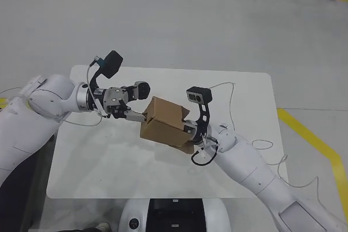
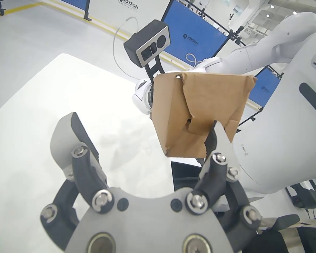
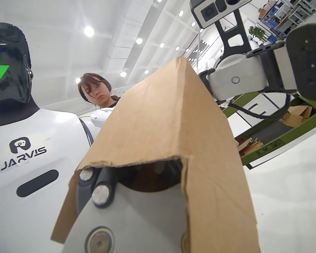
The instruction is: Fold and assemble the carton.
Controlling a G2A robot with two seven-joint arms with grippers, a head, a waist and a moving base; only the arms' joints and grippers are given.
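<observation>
The white table point(image 1: 104, 168) is spanned by both arms. The brown carton point(image 1: 165, 120) is held up above its middle. It is already opened into a box shape, with its end flaps point(image 2: 197, 101) partly folded in and facing the left arm. The right hand point(image 1: 189, 130) is tucked under a carton wall. Its fingers are hidden, but a pinch on the carton is judged, since the box is carried there. The left hand point(image 2: 144, 126) is spread wide, with 1 fingertip point(image 2: 218, 130) touching a flap. The flap-closing step is judged to be in hand. Next, a steady push on that flap is called for, with the carton braced against twisting.
</observation>
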